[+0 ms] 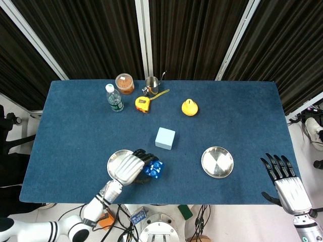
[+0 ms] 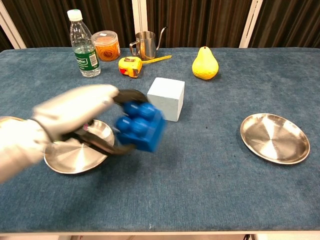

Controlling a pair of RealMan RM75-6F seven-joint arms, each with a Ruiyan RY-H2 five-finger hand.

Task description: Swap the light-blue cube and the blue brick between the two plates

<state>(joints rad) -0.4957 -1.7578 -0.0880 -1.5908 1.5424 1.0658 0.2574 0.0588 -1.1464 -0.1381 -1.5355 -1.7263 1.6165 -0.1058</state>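
Note:
My left hand (image 1: pixel 128 168) (image 2: pixel 80 112) grips the blue brick (image 1: pixel 153 169) (image 2: pixel 140 126) and holds it in the air, just right of the left plate (image 1: pixel 114 159) (image 2: pixel 67 158), which is bare. The light-blue cube (image 1: pixel 165 138) (image 2: pixel 166 98) sits on the cloth between the two plates, slightly behind the raised brick. The right plate (image 1: pixel 217 162) (image 2: pixel 274 138) holds nothing. My right hand (image 1: pixel 285 181) hangs open off the table's front right corner, seen only in the head view.
Along the back stand a water bottle (image 2: pixel 83 45), an orange-lidded jar (image 2: pixel 105 45), a steel pitcher (image 2: pixel 145 45), a yellow tape measure (image 2: pixel 130 66) and a yellow pear (image 2: pixel 205 64). Blue cloth covers the table (image 1: pixel 242 121).

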